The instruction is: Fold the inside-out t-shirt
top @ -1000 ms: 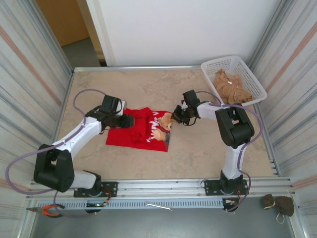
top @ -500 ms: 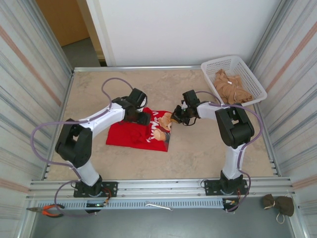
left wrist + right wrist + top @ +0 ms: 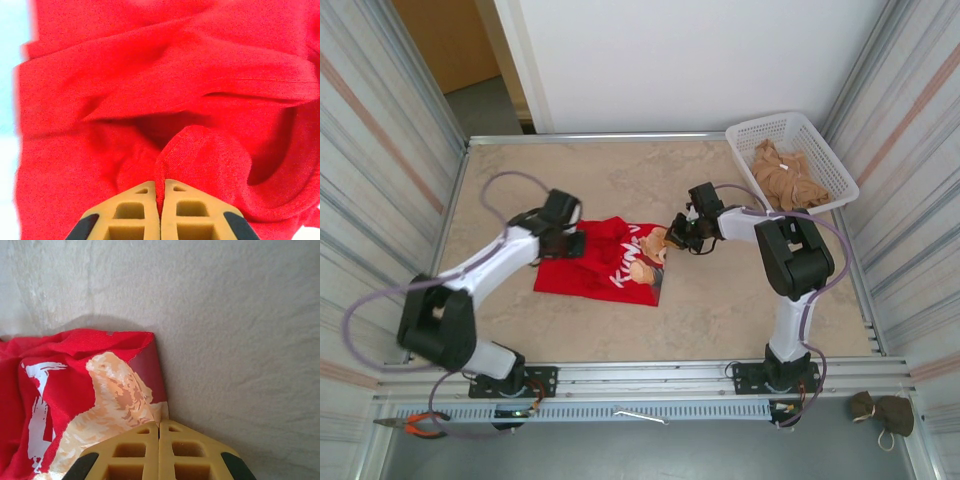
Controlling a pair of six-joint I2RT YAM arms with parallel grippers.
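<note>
- The inside-out t-shirt [image 3: 603, 264], bright red, is lying crumpled in a rough rectangle on the marbled table [image 3: 620, 175], between the two arms and slightly left of the middle.
- White lettering and a tan-and-cream print are showing on the right half of the garment.
- The left gripper [image 3: 160, 183] is sitting at the shirt's far left corner. Its jaws are pressing together, and a raised ridge of stitched red hem is running into the seam between the fingertips, so it is pinching the fabric.
- In the left wrist view, folds of the red cloth are bunching just beyond those tips.
- The right gripper [image 3: 159, 423] is resting at the shirt's far right corner, on the printed patch. Its jaws are closing fully with no gap showing, and the printed edge is disappearing under the tips; it appears to be nipping that edge.
- A white plastic basket [image 3: 832, 158] is standing at the far right corner of the table, well apart from the shirt, and is holding a tan cloth [image 3: 782, 178].
- Orange-handled pliers [image 3: 418, 425] are lying on the near rail by the left arm's base.
</note>
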